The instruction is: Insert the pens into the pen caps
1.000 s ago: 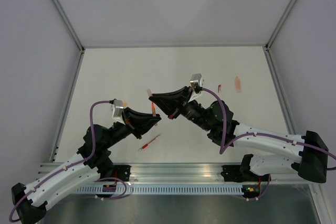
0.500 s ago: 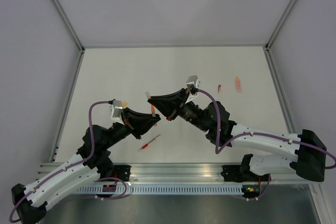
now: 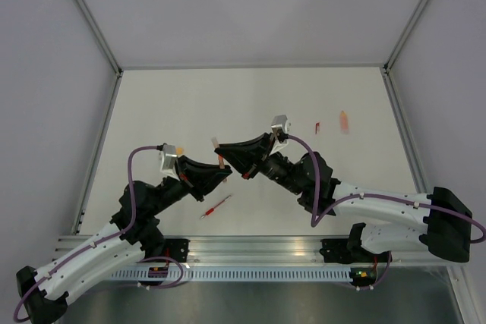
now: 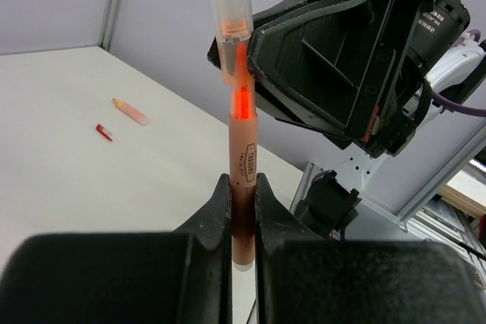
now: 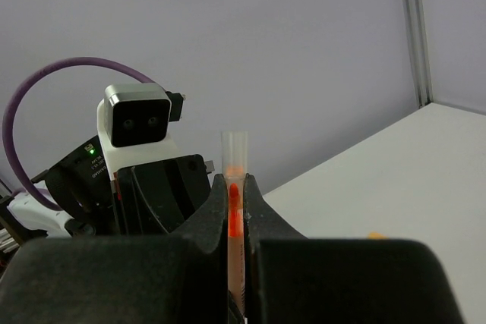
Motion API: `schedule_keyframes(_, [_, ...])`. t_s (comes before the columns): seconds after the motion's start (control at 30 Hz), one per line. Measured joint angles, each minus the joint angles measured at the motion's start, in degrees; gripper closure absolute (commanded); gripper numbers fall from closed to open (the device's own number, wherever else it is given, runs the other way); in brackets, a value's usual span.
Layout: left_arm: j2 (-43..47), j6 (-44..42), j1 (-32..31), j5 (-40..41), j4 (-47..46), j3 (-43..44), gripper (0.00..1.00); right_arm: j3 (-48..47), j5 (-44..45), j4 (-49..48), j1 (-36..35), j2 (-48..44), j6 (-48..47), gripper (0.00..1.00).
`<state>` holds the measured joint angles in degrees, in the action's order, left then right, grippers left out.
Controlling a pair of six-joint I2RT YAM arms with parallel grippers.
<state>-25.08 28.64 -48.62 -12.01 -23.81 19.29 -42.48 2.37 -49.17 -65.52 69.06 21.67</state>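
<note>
Top view: my left gripper (image 3: 223, 168) is clenched on an orange pen (image 3: 221, 160), held in the air over the near middle of the surface (image 3: 167, 111). My right gripper (image 3: 219, 145) is clenched on a pale cap (image 3: 215, 140) and meets the pen end-on. A spare red pen (image 3: 216, 207) lies on the surface just below my left gripper. A small red piece (image 3: 317, 127) and an orange piece (image 3: 344, 120) sit far right, well apart from the action. Risk: both parts are airborne, so any slip likely drops one and it may roll off.

Left wrist view: the pen stands upright, pinched low on the barrel, with a long free length above my fingers. The bright tip looks just inside the cap's mouth, and the cap seems slightly tilted against the pen. Risk: if I push with the axes off, the tip probably jams on the cap wall. Or the smooth barrel slides down through my low grip instead of seating.

Right wrist view: the cap is pinched between my fingers with its clear end poking past them and orange showing inside. I can't tell how deep the tip sits. Risk: my two grippers are very near each other, so more push could knock the fingers together and twist the cap out of line.
</note>
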Motion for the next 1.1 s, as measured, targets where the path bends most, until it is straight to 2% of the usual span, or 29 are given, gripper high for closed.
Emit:
schedule_keyframes(0.47, [0.85, 1.01, -0.17, 0.37, 1.36, 0.00, 0.98, 3.15, 3.98, -4.74, -2.67, 0.26, -1.42, 0.99])
schedule_keyframes(0.6, [1.01, 1.38, -0.17, 1.01, 1.40, 0.00, 0.98, 3.32, 6.10, -5.92, -3.87, 1.05, -2.47, 0.83])
schedule_keyframes(0.7, [1.27, 1.51, -0.20, 1.33, 1.57, 0.00, 0.98, 3.67, 7.87, -7.32, -4.96, 1.62, -3.30, 0.77])
schedule_keyframes(0.9, [2.05, 1.51, -0.22, 2.16, 1.42, 0.00, 0.98, 4.17, 8.79, -7.30, -7.23, 2.86, -4.20, 0.58])
schedule_keyframes(1.1, [2.05, 1.51, -0.22, 2.69, 1.44, 0.00, 0.98, 4.15, 9.25, -6.27, -7.78, 3.10, -5.03, 0.43])
